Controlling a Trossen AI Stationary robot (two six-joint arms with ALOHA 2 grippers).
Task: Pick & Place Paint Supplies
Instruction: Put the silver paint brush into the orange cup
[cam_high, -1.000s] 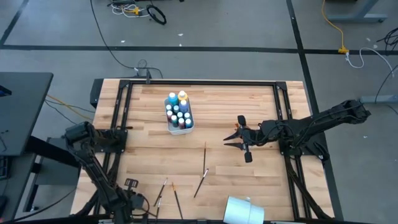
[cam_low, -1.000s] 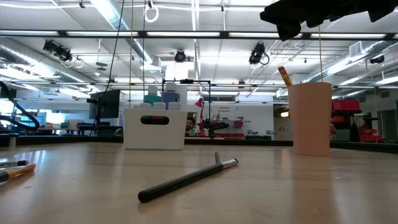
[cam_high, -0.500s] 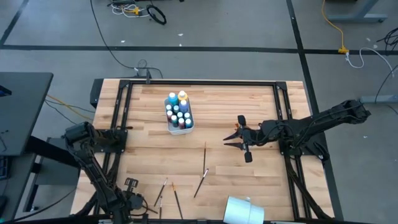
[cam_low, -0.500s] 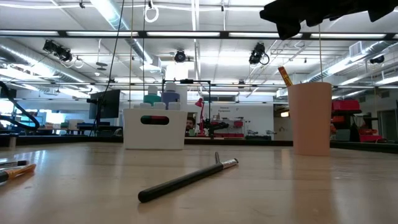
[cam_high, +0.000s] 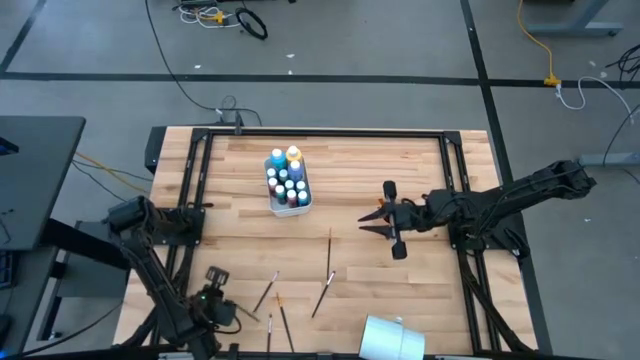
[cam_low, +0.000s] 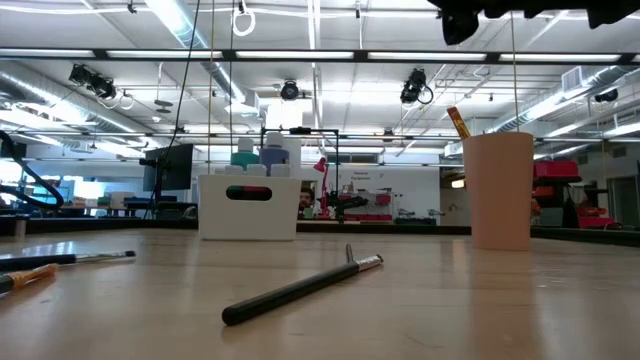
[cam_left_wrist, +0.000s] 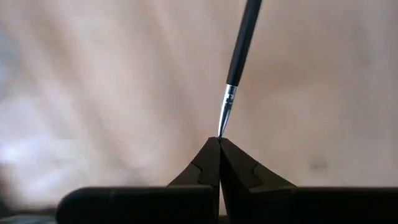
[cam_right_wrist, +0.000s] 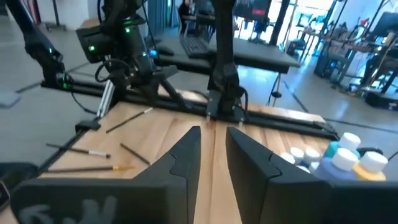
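left wrist view: the left gripper (cam_left_wrist: 219, 142) is being kept clenched on the tip of a brush (cam_left_wrist: 239, 56). from the high view, this gripper (cam_high: 212, 300) is being held at the table's (cam_high: 400, 170) near left corner. the right gripper (cam_high: 372, 216) is being held part-open, grasping nothing.

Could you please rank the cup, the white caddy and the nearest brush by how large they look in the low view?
1. Cup, tallest, though nearer than the caddy.
2. Caddy: wider but lower, so its order with the cup is unsure.
3. Brush: long but very thin, and nearest the camera.
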